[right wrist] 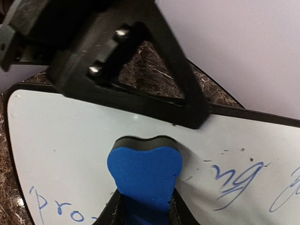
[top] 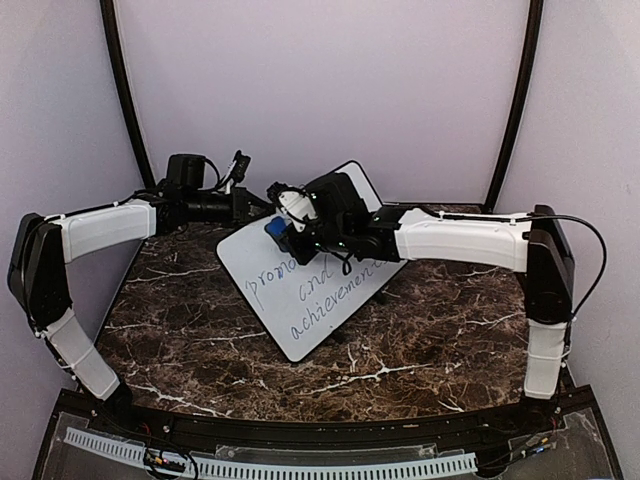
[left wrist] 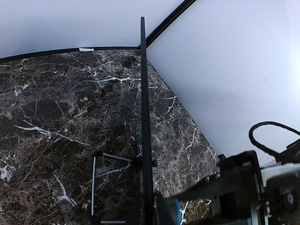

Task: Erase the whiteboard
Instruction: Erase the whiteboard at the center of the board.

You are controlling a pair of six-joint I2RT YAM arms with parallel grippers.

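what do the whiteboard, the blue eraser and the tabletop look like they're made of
whiteboard: smooth white sheet, faintly glossy, thin black frame; ink sits on its surface.
eraser: matte blue foam by its look, squeezed rounded edges; dark layer facing the board, perhaps felt.
tabletop: dark brown marble pattern, white veins, slight sheen; stone or laminate, cannot tell.

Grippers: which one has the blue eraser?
The right gripper, pinching the blue eraser on the whiteboard; the left gripper clamps the whiteboard's edge instead.
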